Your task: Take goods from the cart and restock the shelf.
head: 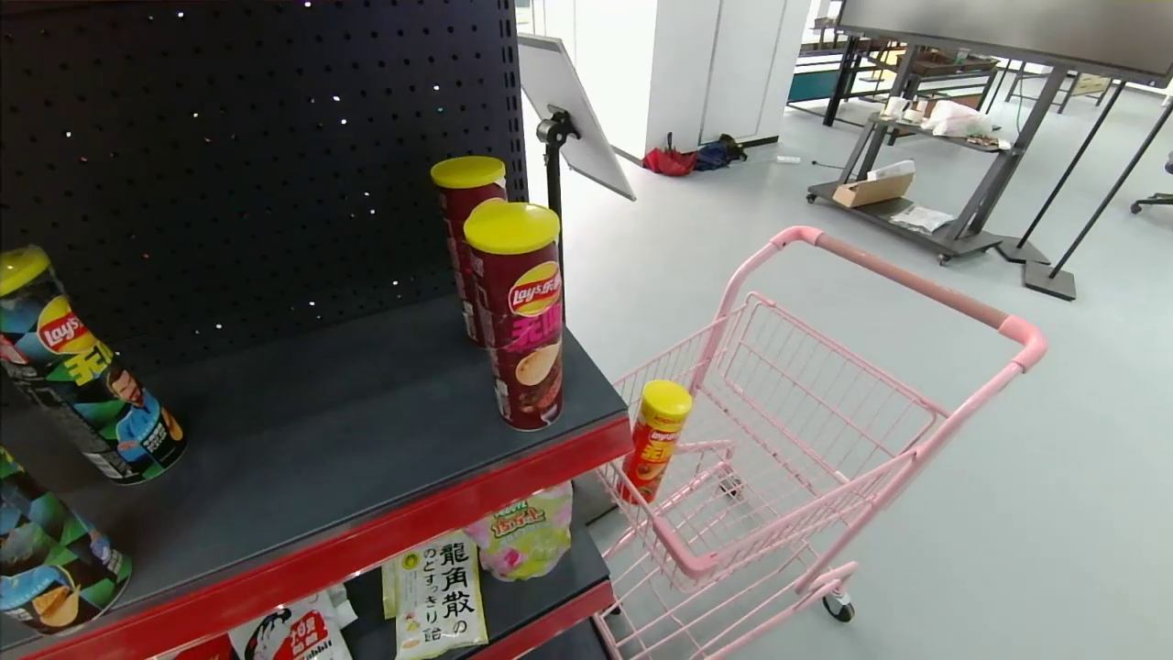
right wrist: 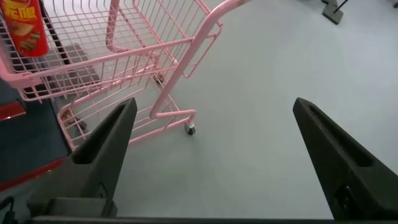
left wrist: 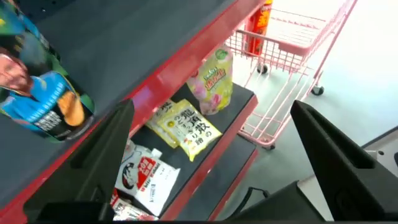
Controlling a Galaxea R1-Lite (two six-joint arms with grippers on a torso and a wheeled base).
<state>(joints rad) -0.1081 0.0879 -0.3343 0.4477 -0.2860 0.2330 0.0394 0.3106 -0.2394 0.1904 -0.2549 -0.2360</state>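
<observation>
A red chip can with a yellow lid (head: 652, 441) stands upright in the pink cart (head: 852, 385), at its corner nearest the shelf; it also shows in the left wrist view (left wrist: 260, 25) and right wrist view (right wrist: 25, 28). On the dark shelf board (head: 348, 431) stand two maroon chip cans (head: 522, 325), one behind the other, and two blue-green cans (head: 87, 376) at the left. My left gripper (left wrist: 211, 162) hangs open in front of the shelf's red edge. My right gripper (right wrist: 214, 162) is open above the floor beside the cart.
Snack bags (head: 440, 596) lie on the lower shelf. A black pegboard (head: 257, 156) backs the shelf. A tilted white board on a stand (head: 577, 115) rises behind it. Metal racks and stand bases (head: 926, 183) lie far off across open grey floor.
</observation>
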